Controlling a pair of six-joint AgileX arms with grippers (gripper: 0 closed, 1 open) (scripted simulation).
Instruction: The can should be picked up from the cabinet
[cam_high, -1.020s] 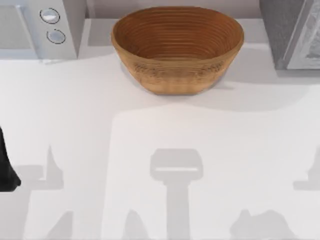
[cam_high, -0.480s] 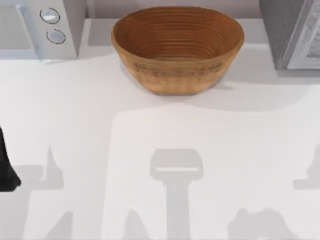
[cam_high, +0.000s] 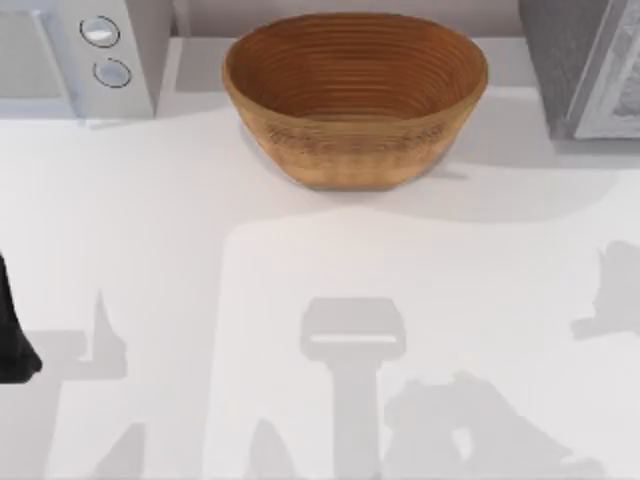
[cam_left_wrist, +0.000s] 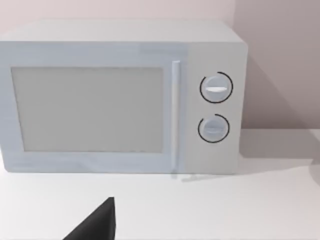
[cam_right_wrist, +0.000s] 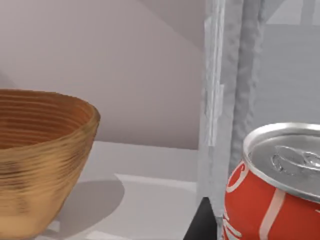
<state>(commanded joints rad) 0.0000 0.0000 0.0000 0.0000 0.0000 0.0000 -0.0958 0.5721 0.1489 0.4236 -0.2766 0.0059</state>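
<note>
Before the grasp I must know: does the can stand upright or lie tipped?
Upright: in the right wrist view the can shows its silver lid and pull tab facing up.

A woven brown basket (cam_high: 355, 95) sits on the white counter (cam_high: 150, 230) at the back centre. A pale microwave (cam_high: 75, 55) with two round dials (cam_left_wrist: 216, 88) stands at the back left, well apart from it.
</note>
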